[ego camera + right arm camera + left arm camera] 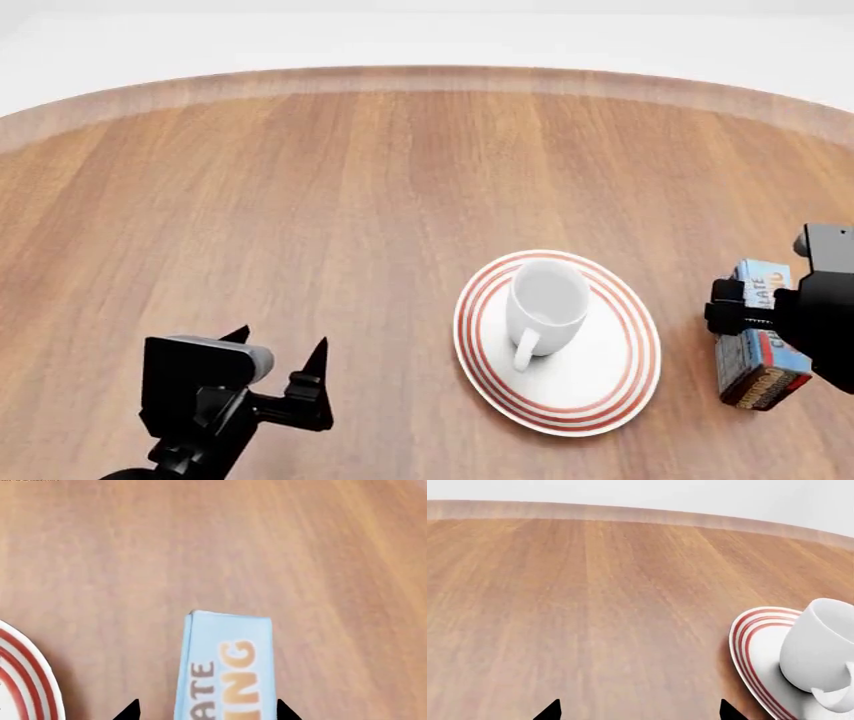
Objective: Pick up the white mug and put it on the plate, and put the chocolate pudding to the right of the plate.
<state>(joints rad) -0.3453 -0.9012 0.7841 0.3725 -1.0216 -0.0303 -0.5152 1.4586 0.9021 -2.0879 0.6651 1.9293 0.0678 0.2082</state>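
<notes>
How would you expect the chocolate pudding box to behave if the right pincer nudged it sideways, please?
The chocolate pudding looks like a stiff, flat-faced carton, so it should probably slide on the smooth table rather than roll. Being narrow, it might twist or tip if pushed off-centre.

The glossy white mug (pixel 549 305) stands upright on the red-ringed plate (pixel 557 341), lower centre; the blue-faced chocolate pudding box (pixel 755 340) sits at right.
</notes>
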